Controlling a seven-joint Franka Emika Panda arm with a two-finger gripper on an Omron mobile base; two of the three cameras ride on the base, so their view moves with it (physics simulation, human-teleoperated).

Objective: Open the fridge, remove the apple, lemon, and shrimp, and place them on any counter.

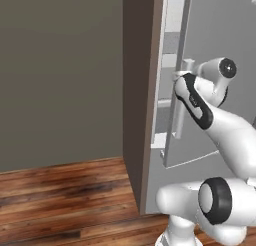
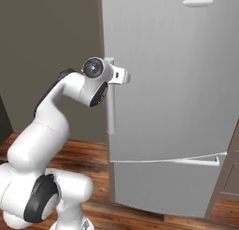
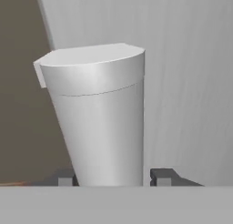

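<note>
My claw (image 3: 112, 176) sits at the top of the fridge handle (image 3: 102, 114), one finger on each side of the bar; whether they press it I cannot tell. The fridge (image 2: 172, 103) door is slightly ajar beside the brown panel (image 1: 140, 95).

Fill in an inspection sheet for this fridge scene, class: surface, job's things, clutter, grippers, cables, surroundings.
Surface: wooden plank floor; no counter seen.
Job's things: fridge door ajar, a gap showing white shelves in the left base view; fruit and shrimp nothing seen.
Clutter: nothing seen.
Grippers: gripper straddles the bar handle, fingertips either side; grip cannot be told.
Cables: nothing seen.
Surroundings: grey-brown wall, brown panel beside the fridge.
</note>
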